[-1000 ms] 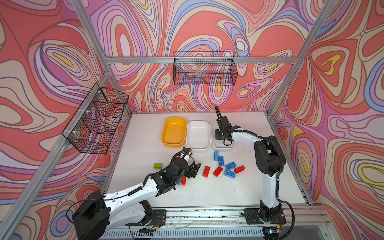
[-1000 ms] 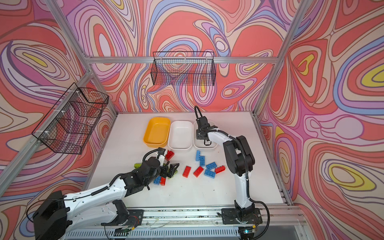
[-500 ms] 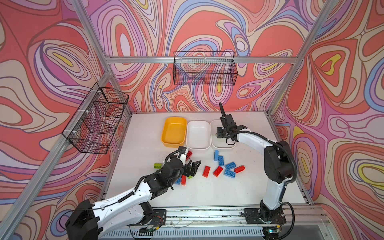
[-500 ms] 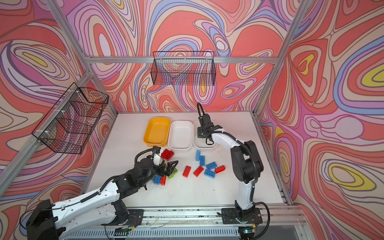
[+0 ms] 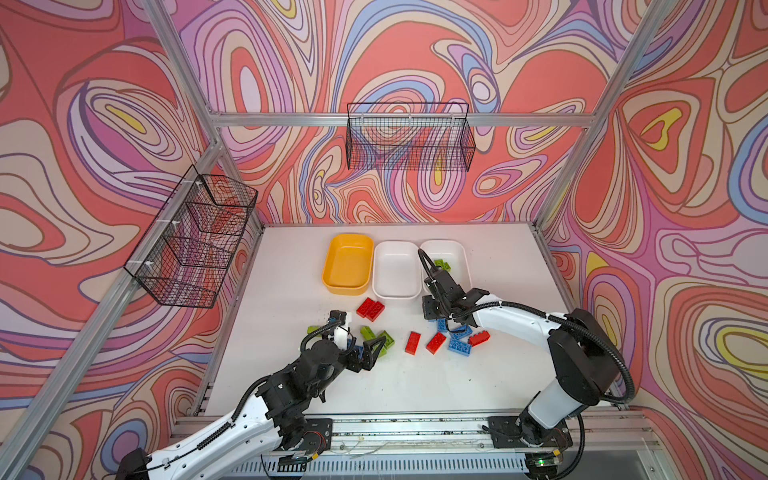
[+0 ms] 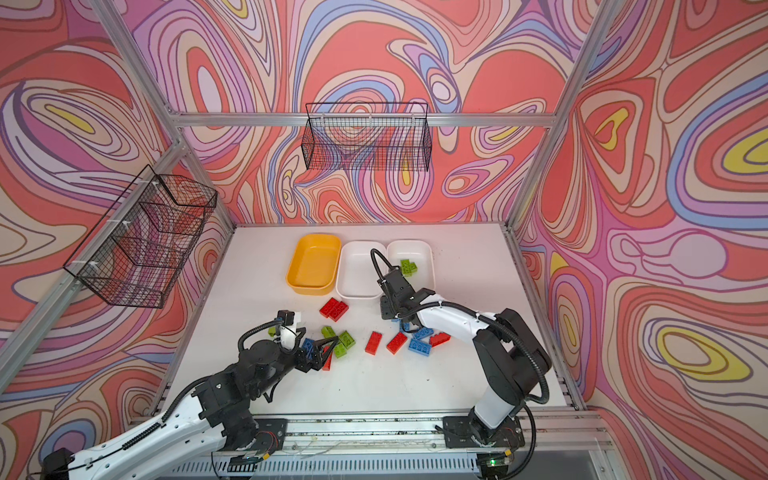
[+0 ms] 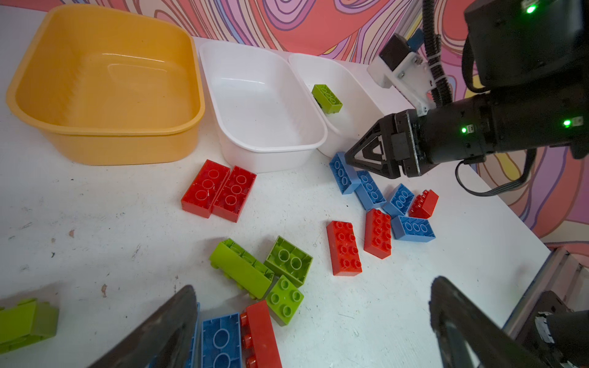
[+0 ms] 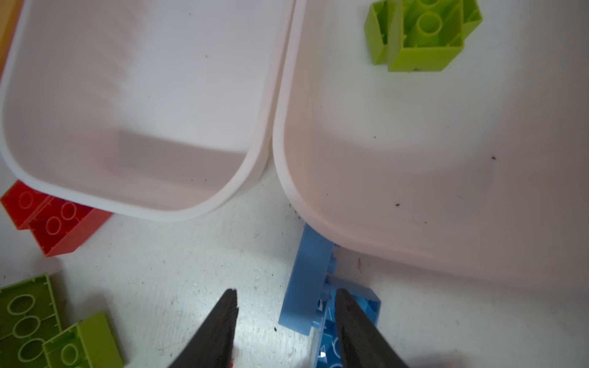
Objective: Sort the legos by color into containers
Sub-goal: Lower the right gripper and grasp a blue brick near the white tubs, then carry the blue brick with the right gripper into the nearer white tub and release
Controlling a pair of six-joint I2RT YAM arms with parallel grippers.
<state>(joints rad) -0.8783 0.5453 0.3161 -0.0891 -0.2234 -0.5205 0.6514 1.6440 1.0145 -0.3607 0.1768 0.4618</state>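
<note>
Three containers stand in a row at the back: a yellow tub [image 5: 348,266], a white tub [image 5: 396,270], and a second white tub [image 5: 455,251] holding green legos [image 5: 442,264]. My right gripper [image 8: 287,291] is open just in front of that tub. A blue lego [image 8: 310,274] stands on edge below its jaws, ungripped. My left gripper [image 7: 315,286] is wide open and holds nothing. It hangs over a blue lego [image 7: 221,341], a red one [image 7: 259,334] and green ones [image 7: 285,299]. More red [image 5: 370,309] and blue legos [image 5: 459,340] lie loose on the table.
Black wire baskets hang on the back wall [image 5: 409,137] and the left wall [image 5: 195,241]. Aluminium posts frame the white table, and a metal rail [image 5: 415,432] runs along its front. One green lego [image 5: 313,329] lies apart, left of my left gripper.
My right gripper has come out of the right white tub to above the blue legos in front of it, and its jaws have parted. My left gripper has drawn back slightly.
</note>
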